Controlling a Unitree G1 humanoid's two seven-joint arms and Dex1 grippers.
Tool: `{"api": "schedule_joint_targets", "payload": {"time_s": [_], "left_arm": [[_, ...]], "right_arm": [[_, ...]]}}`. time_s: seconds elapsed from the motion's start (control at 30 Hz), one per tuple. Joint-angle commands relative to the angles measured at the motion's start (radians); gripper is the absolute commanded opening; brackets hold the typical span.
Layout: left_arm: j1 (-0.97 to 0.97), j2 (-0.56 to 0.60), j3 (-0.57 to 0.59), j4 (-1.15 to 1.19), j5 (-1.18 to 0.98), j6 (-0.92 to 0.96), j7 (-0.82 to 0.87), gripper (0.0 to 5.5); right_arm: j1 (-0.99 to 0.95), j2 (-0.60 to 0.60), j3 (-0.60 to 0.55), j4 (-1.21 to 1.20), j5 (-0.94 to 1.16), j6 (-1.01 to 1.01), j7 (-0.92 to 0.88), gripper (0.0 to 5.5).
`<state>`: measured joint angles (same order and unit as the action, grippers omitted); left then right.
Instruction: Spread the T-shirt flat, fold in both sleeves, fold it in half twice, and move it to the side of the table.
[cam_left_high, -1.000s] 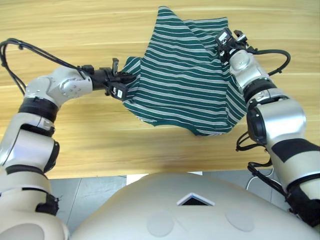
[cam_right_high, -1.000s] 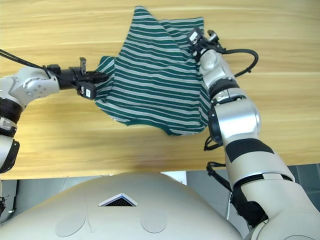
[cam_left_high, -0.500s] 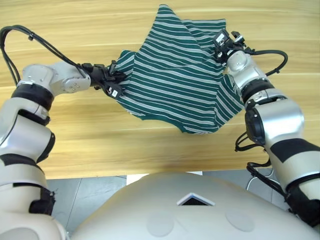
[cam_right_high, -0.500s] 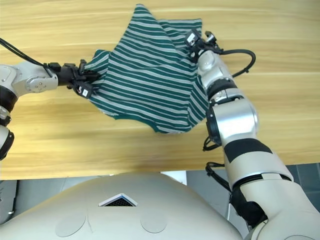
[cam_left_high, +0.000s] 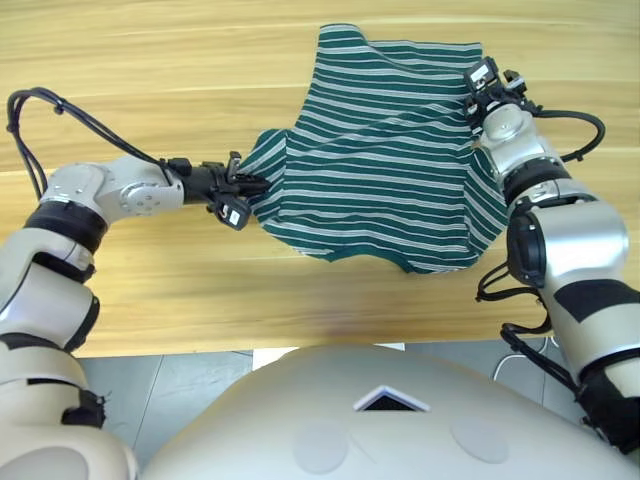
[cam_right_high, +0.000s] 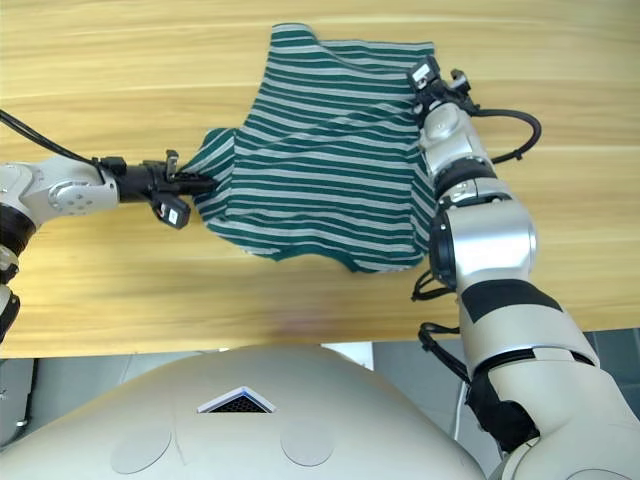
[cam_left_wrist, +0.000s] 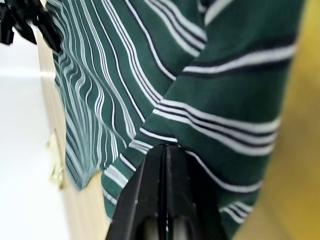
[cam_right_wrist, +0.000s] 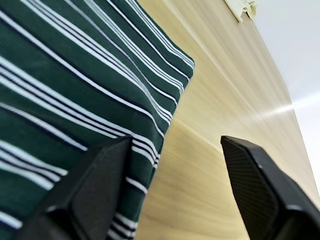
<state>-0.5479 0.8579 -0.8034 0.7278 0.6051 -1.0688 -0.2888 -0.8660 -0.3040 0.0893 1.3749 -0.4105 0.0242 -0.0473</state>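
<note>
Both arms have drawn apart: the right gripper (cam_left_high: 488, 78) now sits farther right, and the T-shirt (cam_left_high: 385, 175) lies wider across the table (cam_left_high: 130, 60). The left gripper (cam_left_high: 243, 186) is clamped on the shirt's left edge, its fingers (cam_left_wrist: 162, 195) pressed together on striped cloth. The right gripper's fingers (cam_right_wrist: 97, 185) stand apart at the shirt's far right corner; one seems to rest on the hem, though contact is hard to judge. The shirt lies mostly flat, its sleeves plain to see at either side
</note>
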Motion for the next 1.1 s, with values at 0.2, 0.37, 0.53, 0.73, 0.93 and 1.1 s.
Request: {"api": "schedule_joint_targets", "payload": {"time_s": [0.2, 0.37, 0.53, 0.73, 0.93, 1.1], "left_arm": [[0.257, 0.051, -0.103, -0.132, -0.289, -0.013, -0.422, 0.05], [0.201, 0.057, 0.053, -0.098, -0.239, 0.059, -0.334, 0.05], [0.199, 0.053, 0.143, -0.062, -0.163, 0.081, -0.259, 0.05], [0.294, 0.072, 0.194, -0.137, -0.245, 0.034, -0.29, 0.05], [0.412, 0.13, 0.28, -0.308, -0.333, 0.036, -0.313, 0.05], [0.442, 0.129, 0.376, -0.36, -0.333, 0.056, -0.288, 0.05]], "right_arm": [[0.01, -0.019, -0.101, 0.005, 0.071, 0.008, -0.025, 3.26], [-0.004, 0.002, -0.139, -0.001, 0.106, -0.039, 0.004, 3.26], [-0.014, 0.023, -0.135, -0.005, 0.113, -0.089, 0.033, 3.26], [-0.03, 0.016, -0.176, -0.018, 0.164, -0.189, 0.052, 3.26], [-0.044, -0.012, -0.223, -0.03, 0.223, -0.273, 0.063, 3.26], [-0.021, -0.02, -0.205, -0.046, 0.224, -0.346, 0.121, 3.26]]}}
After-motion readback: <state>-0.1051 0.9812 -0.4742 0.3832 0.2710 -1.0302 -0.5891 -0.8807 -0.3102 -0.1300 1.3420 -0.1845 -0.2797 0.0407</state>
